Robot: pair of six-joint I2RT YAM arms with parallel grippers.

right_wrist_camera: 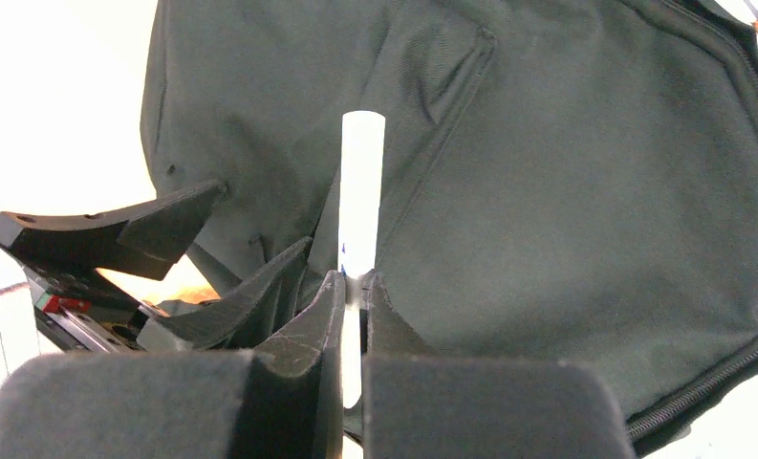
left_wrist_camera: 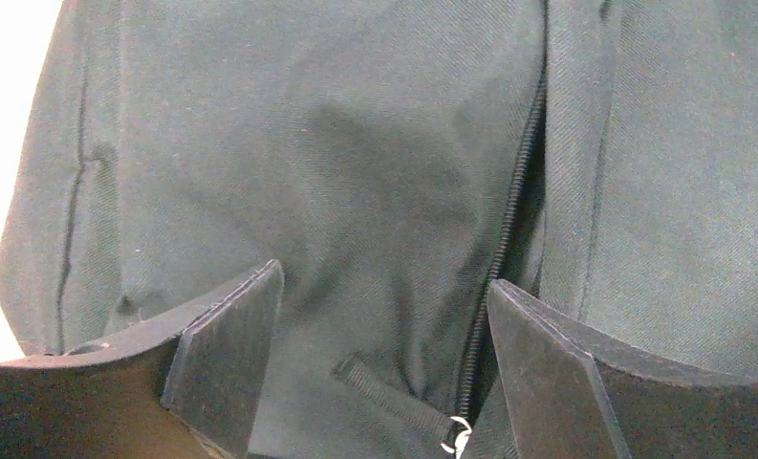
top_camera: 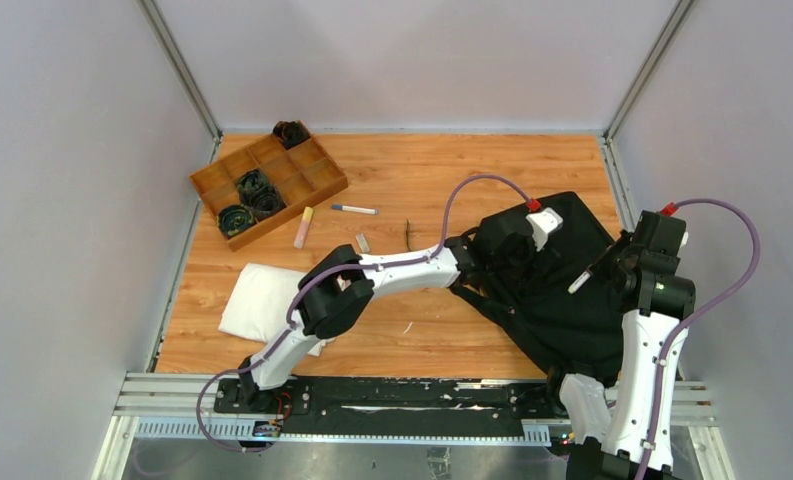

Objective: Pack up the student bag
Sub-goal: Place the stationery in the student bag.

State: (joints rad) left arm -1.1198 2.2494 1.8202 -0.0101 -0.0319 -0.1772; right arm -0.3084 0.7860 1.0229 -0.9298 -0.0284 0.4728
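While the large soft black fabric backpack (top_camera: 557, 325) lies slumped at the right of the wooden table (top_camera: 412, 180), the right gripper (right_wrist_camera: 354, 287) hangs just over it clenched on a slim white cylindrical marker (right_wrist_camera: 361, 182), long axis pointing forward across the fabric, and the left gripper (left_wrist_camera: 384, 325) stands spread wide, empty, over the bag's black zip (left_wrist_camera: 510, 229). The right arm seems nearer for the drop, yet no view shows an open mouth: the zip slit is dark, narrow, its pull (left_wrist_camera: 456, 435) half cut off.
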